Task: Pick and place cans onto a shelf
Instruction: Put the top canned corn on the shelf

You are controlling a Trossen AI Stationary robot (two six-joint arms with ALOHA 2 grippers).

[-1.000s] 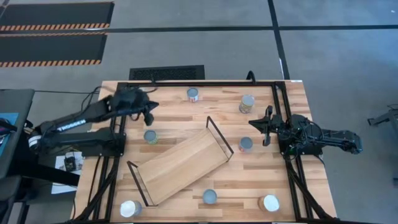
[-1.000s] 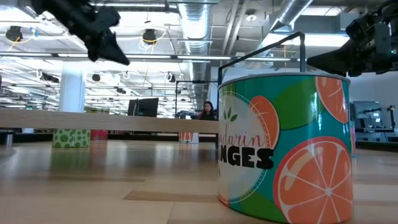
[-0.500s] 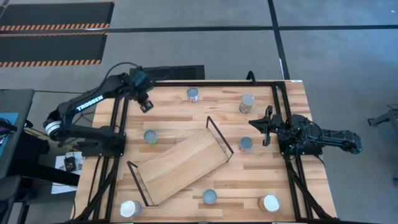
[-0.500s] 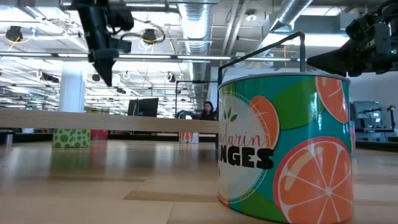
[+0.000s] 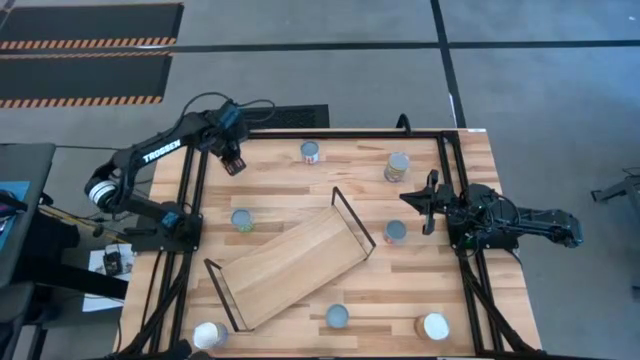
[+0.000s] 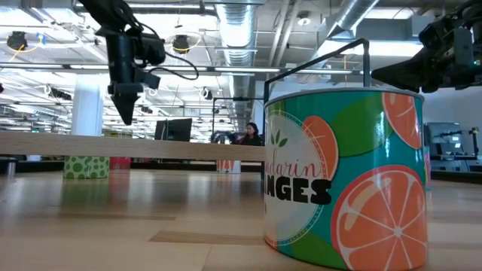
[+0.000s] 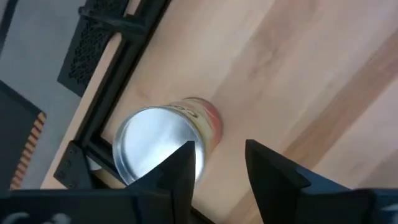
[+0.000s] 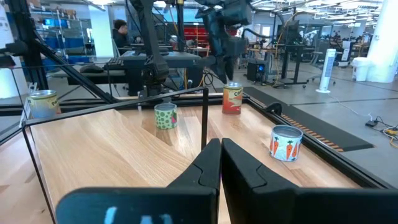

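We see cans (image 5: 310,152) scattered on the butcher-block tabletop (image 5: 440,290) around the empty shelf (image 5: 290,260). Left gripper (image 5: 233,165) hovers parted, empty; right gripper (image 5: 428,203) nearly closed, empty. Workshop behind.

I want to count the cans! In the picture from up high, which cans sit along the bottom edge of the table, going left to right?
White-topped can at the left corner → blue-grey-topped can → white-topped can at the right.
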